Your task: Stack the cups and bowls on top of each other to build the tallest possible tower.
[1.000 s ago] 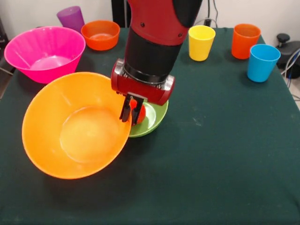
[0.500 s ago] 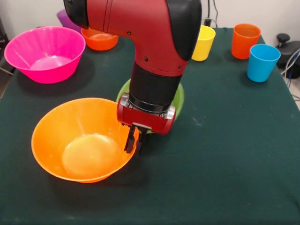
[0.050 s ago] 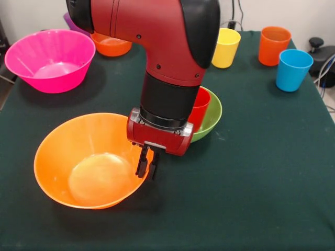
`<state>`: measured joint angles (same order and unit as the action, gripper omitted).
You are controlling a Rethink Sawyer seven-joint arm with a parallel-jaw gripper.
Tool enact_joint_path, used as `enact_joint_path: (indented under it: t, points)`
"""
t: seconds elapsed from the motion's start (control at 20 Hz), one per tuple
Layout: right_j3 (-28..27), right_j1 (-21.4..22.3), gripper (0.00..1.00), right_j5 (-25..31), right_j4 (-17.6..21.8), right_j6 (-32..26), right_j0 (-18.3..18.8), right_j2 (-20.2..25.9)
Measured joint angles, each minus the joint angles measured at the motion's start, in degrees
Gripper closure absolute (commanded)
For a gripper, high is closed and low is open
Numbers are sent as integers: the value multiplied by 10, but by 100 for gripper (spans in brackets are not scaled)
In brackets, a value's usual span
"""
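My gripper [image 3: 146, 166] is shut on the right rim of the large yellow-orange bowl [image 3: 86, 162], which rests level on the green cloth, near left. Right behind the arm, a red cup [image 3: 200, 106] stands inside the lime green bowl [image 3: 212, 115]. The large pink bowl [image 3: 49, 60] is at the far left. Beside it, the arm partly hides a small orange bowl [image 3: 112, 46] and nearly all of a purple cup [image 3: 69, 21]. Yellow [image 3: 226, 47], orange [image 3: 274, 44] and light blue [image 3: 293, 69] cups stand apart at the far right.
The table [image 3: 251, 183] is covered in dark green cloth. A black object with cables [image 3: 320, 49] lies off the far right corner. The arm's thick red and black wrist [image 3: 167, 99] looms over the table's middle.
The yellow-orange bowl was held tilted a second ago; now it sits level and lower. The gripper came toward the near side with it, uncovering the green bowl and red cup.
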<state>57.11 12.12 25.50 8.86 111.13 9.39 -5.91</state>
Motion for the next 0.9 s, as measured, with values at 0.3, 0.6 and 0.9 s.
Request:
enact_joint_path:
  t: [0.3, 0.6, 0.9]
  points:
    - [0, -1, 100, 0, -6, 0, 0, -1]
    - [0, -1, 100, 0, -6, 0, 0, -1]
    - [0, -1, 100, 0, -7, 0, 0, -1]
